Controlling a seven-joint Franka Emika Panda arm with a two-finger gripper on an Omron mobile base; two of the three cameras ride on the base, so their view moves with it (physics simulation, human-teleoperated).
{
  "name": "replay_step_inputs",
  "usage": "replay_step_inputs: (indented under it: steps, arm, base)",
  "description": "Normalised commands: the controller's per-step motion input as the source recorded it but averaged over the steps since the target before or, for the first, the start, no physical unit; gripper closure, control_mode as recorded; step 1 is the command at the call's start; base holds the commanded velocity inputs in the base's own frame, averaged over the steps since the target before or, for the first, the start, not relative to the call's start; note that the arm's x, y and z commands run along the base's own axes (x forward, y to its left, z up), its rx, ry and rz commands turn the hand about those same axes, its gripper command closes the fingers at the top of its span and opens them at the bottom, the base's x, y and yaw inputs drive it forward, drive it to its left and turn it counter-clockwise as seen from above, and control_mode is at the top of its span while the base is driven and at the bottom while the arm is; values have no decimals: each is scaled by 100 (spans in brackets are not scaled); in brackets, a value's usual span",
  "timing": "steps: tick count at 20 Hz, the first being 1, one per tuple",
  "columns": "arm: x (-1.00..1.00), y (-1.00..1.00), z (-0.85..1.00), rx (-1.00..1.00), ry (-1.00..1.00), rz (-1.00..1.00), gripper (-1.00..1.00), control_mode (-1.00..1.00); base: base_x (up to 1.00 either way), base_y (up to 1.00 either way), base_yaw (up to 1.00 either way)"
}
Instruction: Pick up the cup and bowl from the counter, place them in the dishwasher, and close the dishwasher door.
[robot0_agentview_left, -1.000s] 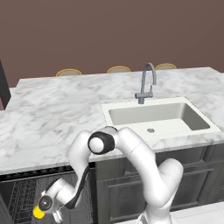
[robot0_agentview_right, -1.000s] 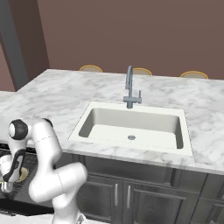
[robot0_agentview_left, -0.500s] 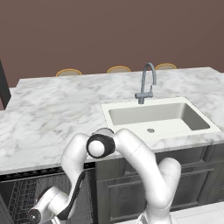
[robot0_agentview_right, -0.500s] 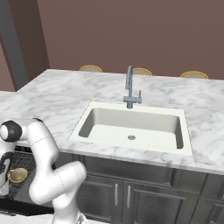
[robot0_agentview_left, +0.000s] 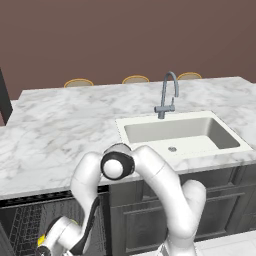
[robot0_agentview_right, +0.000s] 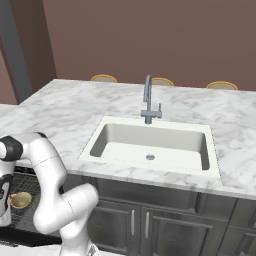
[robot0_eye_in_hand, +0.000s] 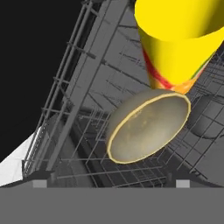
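**Cup and bowl both in the dishwasher rack, arm reaching low**

You have the white marble counter (robot0_agentview_left: 55, 135) across both base views, with its cream sink (robot0_agentview_left: 180, 132) and grey tap (robot0_agentview_left: 167, 95) set into it, and three round tan stool tops (robot0_agentview_right: 103, 78) lined up along its far edge. Below the slab run the dark grey cabinets (robot0_agentview_right: 165, 220).

Your arm (robot0_agentview_left: 150, 180) bends down from the counter edge into the open dishwasher (robot0_agentview_left: 25, 225), whose wire racks (robot0_eye_in_hand: 83, 109) you can see from the left base view and, up close, from the hand view. In the right base view the rack shows at the lower left, beside the arm.

In the hand view the bowl (robot0_eye_in_hand: 148, 127) sits tilted on its side among the rack's wires, its pale rim and hollow facing you. The cup (robot0_eye_in_hand: 179, 43) is just above it in that picture, very near the camera, its narrow end meeting the bowl's edge; you can't tell whether they touch. A sliver of yellow also shows by the wrist in the left base view.

The gripper's fingertips show wide apart at the bottom of the hand view, but you cannot tell from these pictures whether the claw grips the cup.
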Motion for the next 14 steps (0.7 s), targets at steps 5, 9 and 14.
replay_step_inputs:
  steps: [5,9,14]
  arm:
    - [-19,-34,28,0,-6,0,-100,-100]
    - [-18,-34,59,0,-8,0,-100,-100]
    - [-29,-15,61,1,-9,0,-100,-100]
  base:
    - [0,0,0]
    - [0,0,0]
    - [0,0,0]
